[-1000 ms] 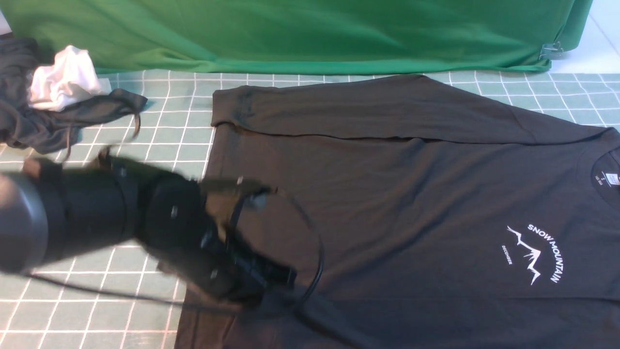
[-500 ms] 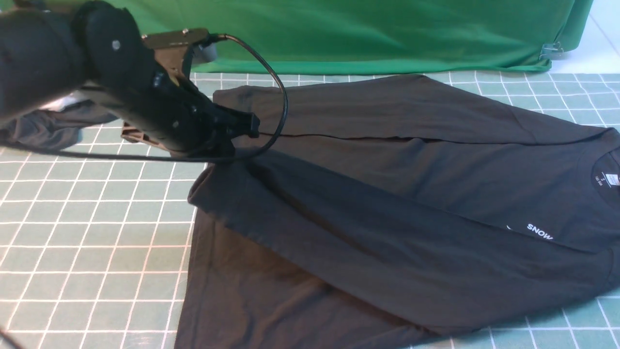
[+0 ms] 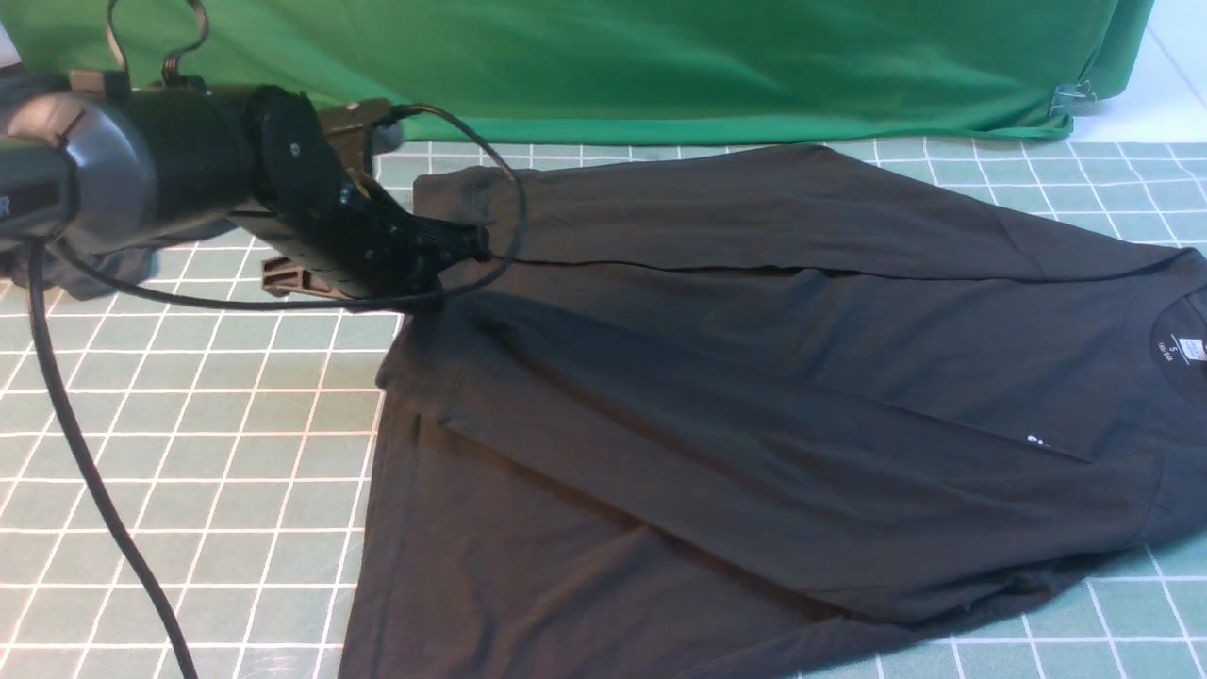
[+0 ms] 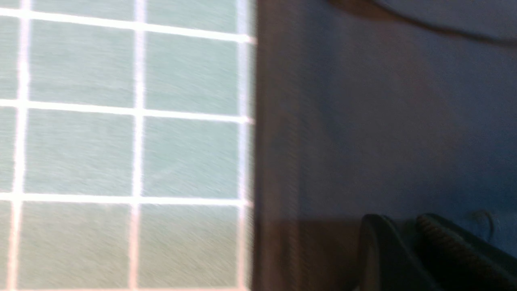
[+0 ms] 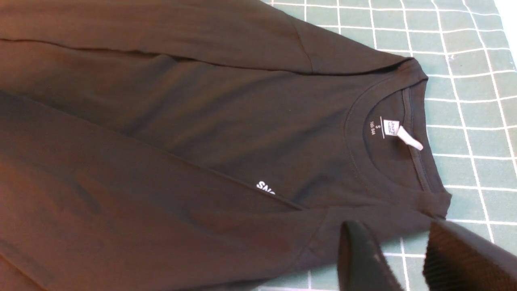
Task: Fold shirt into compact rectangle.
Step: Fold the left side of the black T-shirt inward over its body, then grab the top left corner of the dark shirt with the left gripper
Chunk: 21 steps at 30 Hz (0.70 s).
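A pale teal mat (image 3: 189,453) ruled with a white grid is spread across the work surface. At 12 o'clock a softly creased green cloth backdrop (image 3: 660,66) is hung. A metal clip (image 3: 1070,96) is seen on its lower edge at 2 o'clock, and a whitish surface (image 3: 1174,85) beyond. The scene is evenly lit.

Left claw (image 3: 474,245) swung far; shirt (image 3: 754,424) near side folded over print (image 3: 1037,440) (mostly hidden).

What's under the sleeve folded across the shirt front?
The sleeve lies over the chest of the shirt. Only the first letters of the white print peek out at its edge; the rest is covered. The neck label is uncovered.
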### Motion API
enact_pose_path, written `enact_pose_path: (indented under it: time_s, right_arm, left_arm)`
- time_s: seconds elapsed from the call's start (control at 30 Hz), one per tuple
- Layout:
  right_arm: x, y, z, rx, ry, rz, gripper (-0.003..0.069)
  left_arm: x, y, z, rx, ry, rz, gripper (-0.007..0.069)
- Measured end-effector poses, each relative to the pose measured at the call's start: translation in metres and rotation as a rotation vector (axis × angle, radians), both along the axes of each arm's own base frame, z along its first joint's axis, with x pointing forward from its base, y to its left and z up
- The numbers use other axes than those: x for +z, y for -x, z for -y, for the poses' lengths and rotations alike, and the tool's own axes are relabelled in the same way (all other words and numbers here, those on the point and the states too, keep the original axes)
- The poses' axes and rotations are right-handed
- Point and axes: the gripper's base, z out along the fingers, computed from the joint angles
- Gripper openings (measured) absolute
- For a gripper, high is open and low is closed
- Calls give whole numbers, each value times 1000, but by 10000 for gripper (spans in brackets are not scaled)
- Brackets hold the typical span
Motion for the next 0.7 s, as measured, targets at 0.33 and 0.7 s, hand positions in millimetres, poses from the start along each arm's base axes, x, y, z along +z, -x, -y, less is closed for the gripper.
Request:
enact_pose_path:
  time_s: [0.33, 0.7]
  right_arm:
    - [0, 0, 0, 0, 0, 0, 237]
    - [0, 0, 0, 0, 0, 0, 237]
  left_arm:
    - [48, -30, -17, 114, 125, 141, 427]
    - [1, -76, -11, 218, 335, -1, 449]
